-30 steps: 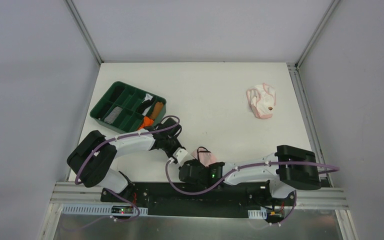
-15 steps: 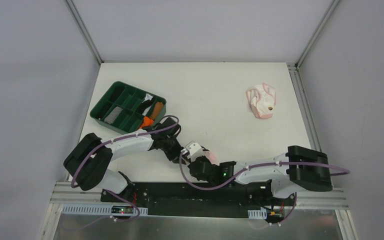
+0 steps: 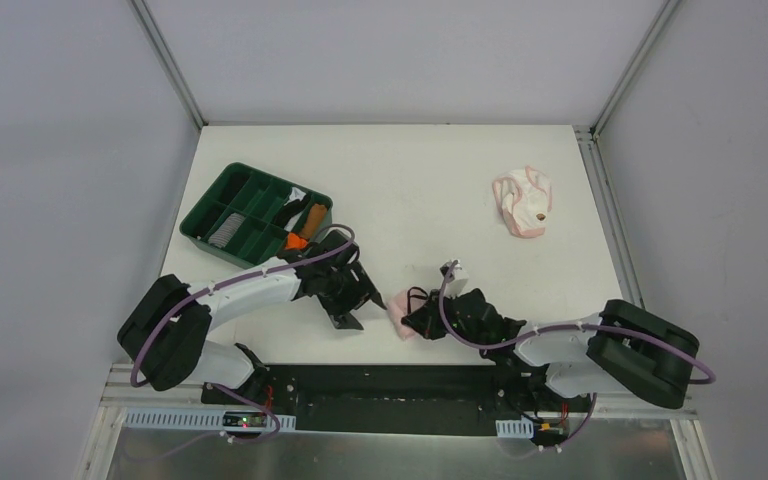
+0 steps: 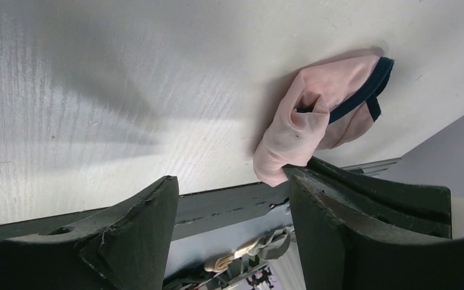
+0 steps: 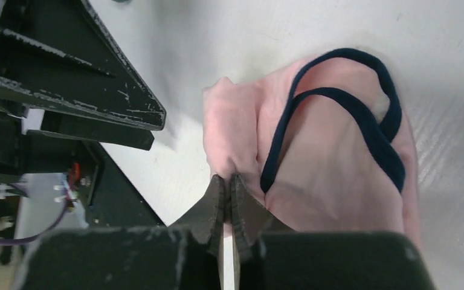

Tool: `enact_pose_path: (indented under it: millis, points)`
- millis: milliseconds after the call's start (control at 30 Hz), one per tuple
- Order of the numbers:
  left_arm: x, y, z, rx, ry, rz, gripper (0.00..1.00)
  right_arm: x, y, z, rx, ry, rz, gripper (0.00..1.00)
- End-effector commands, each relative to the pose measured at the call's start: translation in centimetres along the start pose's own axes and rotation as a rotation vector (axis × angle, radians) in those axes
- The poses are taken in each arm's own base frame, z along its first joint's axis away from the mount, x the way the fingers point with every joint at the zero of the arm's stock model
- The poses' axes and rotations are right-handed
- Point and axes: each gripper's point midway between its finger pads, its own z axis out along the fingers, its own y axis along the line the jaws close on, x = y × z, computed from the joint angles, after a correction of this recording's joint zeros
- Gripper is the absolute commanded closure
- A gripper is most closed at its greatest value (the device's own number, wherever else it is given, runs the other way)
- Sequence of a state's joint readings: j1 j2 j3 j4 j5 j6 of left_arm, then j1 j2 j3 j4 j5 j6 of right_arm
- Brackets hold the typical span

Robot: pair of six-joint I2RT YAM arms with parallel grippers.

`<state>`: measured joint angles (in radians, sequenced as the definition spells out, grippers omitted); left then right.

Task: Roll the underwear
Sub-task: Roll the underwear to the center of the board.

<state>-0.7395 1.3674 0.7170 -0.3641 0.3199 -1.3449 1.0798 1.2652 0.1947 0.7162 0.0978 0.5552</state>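
Right pincer: we see it pinched shut on a fold of the pink briefs.
Left pincer: jaws apart, empty; we note those briefs just beyond one finger.
Pale briefs: well beyond the right pincer.
Green tray: near the left pincer.

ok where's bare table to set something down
Bare: the middle of the table, between green tray and pale underwear, plus the far strip behind both. Crowded: the near edge, where left pincer and right pincer meet at the pink underwear.
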Motion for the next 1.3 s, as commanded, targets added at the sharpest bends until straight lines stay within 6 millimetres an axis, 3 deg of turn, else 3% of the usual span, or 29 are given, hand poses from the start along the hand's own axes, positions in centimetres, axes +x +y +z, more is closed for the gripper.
enact_pose_path:
  millis: [0, 200, 433, 833, 967, 1100, 1167, 1267]
  points:
    - [-0.3, -0.6, -0.4, -0.006, -0.016, 0.021, 0.3, 2.2, -1.0, -0.6, -0.058, 0.074, 0.144, 1.0]
    - [-0.3, -2.1, 0.5, 0.051, 0.01, 0.068, 0.25, 2.2, -1.3, -0.5, -0.106, 0.075, 0.243, 1.0]
    - [-0.6, -3.4, 1.3, 0.103, 0.011, 0.128, 0.27, 2.0, -1.1, 0.0, -0.172, 0.072, 0.333, 1.0]
    - [-1.0, -2.8, 4.0, 0.059, 0.035, 0.161, 0.47, 2.0, -1.3, 0.4, -0.196, 0.097, 0.38, 1.0]
    - [-1.3, -3.0, 4.7, 0.048, 0.037, 0.164, 0.6, 2.0, -1.1, 0.7, -0.203, 0.105, 0.383, 1.0]
    - [-1.5, -2.8, 6.0, 0.018, 0.053, 0.185, 0.88, 2.1, -0.6, 1.1, -0.23, 0.137, 0.389, 1.0]
    - [-1.4, -2.9, 6.3, 0.014, 0.067, 0.189, 1.0, 2.1, -0.4, 1.3, -0.239, 0.148, 0.397, 0.91]
    - [-1.7, -2.8, 6.0, -0.001, 0.048, 0.191, 1.0, 1.9, -0.5, 1.2, -0.228, 0.134, 0.403, 0.76]
